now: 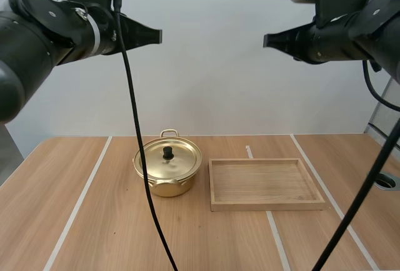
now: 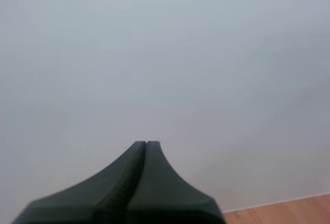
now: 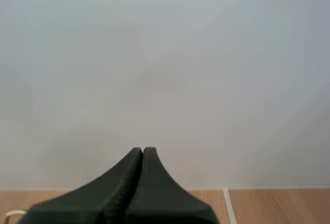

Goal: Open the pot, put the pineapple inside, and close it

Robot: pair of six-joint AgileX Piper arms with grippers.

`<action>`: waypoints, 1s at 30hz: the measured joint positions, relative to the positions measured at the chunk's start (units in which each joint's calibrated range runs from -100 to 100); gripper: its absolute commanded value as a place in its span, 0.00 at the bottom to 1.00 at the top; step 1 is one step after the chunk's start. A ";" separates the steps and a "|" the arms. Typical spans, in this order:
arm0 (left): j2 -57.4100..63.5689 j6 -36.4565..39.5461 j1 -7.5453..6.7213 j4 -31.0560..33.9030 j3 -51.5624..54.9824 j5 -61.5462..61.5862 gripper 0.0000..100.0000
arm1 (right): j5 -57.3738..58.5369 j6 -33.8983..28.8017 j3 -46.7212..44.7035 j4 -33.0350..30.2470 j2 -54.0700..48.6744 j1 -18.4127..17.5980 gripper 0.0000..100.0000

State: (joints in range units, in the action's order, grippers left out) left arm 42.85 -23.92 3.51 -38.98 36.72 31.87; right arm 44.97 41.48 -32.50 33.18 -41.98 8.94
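Jaws: your left pair is pressed together into one dark wedge with nothing in it. Your right pair is the same, tips meeting and pinching nothing. Left arm (image 1: 44,30) and right arm (image 1: 350,34) both hang high, and the two pairs point toward each other across a wide gap.

The pot (image 1: 166,178) sits on the surface (image 1: 94,221), well below both pairs and between them, nearer under your left tips. Its lid (image 1: 178,162) is on and seated flat. The wooden tray (image 1: 267,205) is just beside the pot, below your right jaws and not touching it.

Handling, my guess: the pot is thin gold-coloured metal, so light, stiff and slick, and it could skate on the surface if you nudge it sideways. The lid is rigid and light too. Take the lid by the black knob (image 1: 167,153) at its centre, coming straight down with the jaws spread, then pinching. The knob is small, so an off-centre grip may tilt the lid. The polished dome gives no grip, so skip it. The loop handle (image 1: 169,133) on the far rim is an option for steadying the body.

Count: one pot, one lid, one knob, one tray.
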 measured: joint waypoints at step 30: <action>41.66 14.14 0.63 -5.04 35.82 -11.98 0.00 | -4.96 -6.10 -36.39 7.68 -52.31 0.39 0.00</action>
State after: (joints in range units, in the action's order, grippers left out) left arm 84.51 -9.78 4.14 -44.03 72.54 19.88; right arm 40.01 35.38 -68.89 40.86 -94.29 9.32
